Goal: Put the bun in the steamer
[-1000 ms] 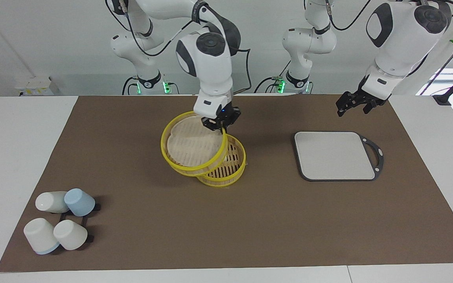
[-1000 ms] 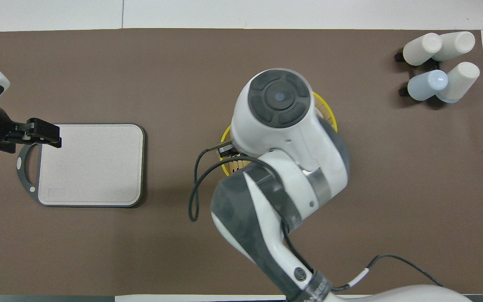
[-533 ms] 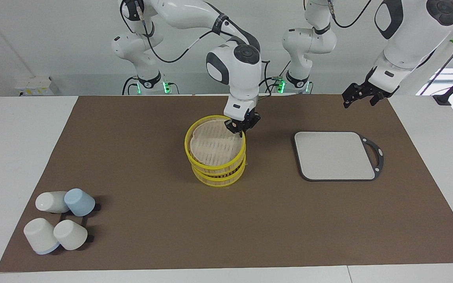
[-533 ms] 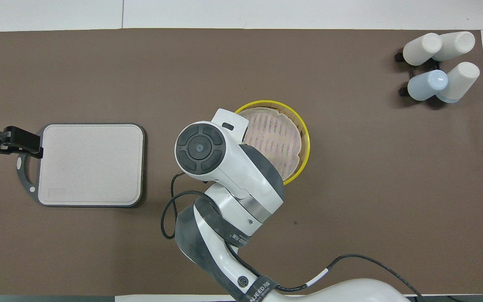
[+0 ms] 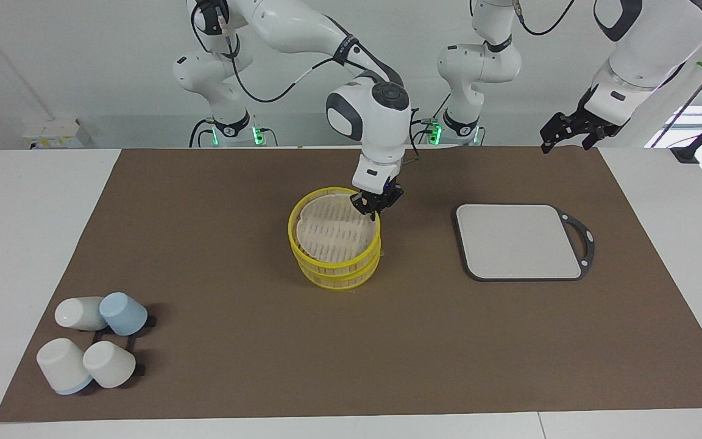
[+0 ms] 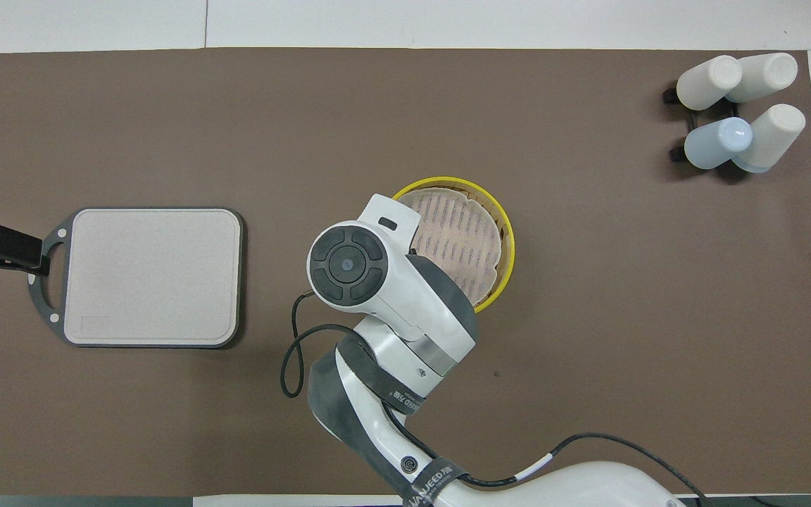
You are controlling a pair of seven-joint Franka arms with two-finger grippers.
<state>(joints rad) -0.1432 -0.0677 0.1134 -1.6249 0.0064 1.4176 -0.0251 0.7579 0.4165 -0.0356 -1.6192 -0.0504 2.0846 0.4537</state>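
The steamer (image 5: pixel 334 235) stands mid-table as two yellow-rimmed tiers stacked one on the other. The upper tier is lined with white paper; it also shows in the overhead view (image 6: pixel 506 236). My right gripper (image 5: pixel 376 206) is shut on the upper tier's rim, on the side toward the left arm's end and nearer to the robots. In the overhead view the right arm's wrist hides that gripper. My left gripper (image 5: pixel 564 137) is open and empty, raised over the mat's edge near the grey board's handle. No bun is in view.
A grey board (image 5: pixel 518 241) with a dark handle lies toward the left arm's end, also seen from overhead (image 6: pixel 152 274). Several white and pale blue cups (image 5: pixel 92 344) lie on a black rack at the right arm's end, farther from the robots.
My right gripper swung the tilted upper tier across and set it level on the lower tier. My left gripper rose and drew back toward its own end.
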